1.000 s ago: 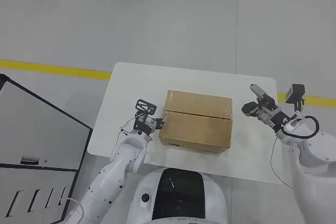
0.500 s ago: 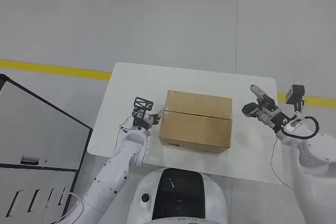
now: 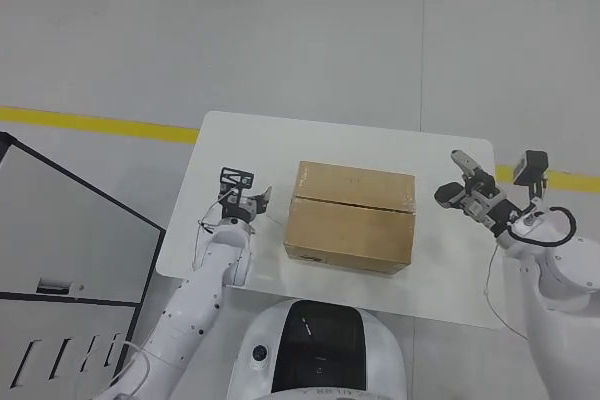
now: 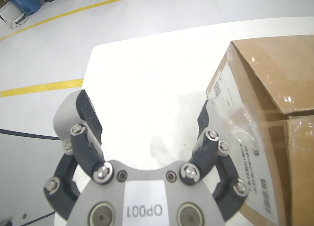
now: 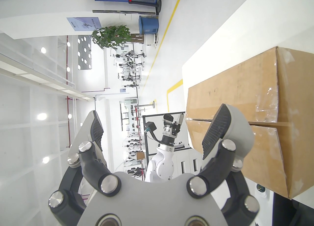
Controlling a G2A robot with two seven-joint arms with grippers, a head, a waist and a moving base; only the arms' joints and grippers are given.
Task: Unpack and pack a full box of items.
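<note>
A closed brown cardboard box stands in the middle of the white table, its two top flaps meeting in a seam along its length. Clear tape scraps and a printed label cover its side. My left gripper hangs open to the left of the box, a short gap away, with nothing between its fingers. My right gripper hovers open off the box's right end, its jaws facing the box and empty. What the box holds is hidden.
A black-framed rack stands on the floor left of the table. A yellow floor line runs behind it. Bare tabletop lies left, right and behind the box. The table's front edge is near my arms.
My left gripper has drawn away leftward from the box's left end, where it was close to the flap seam. The right gripper has barely shifted.
</note>
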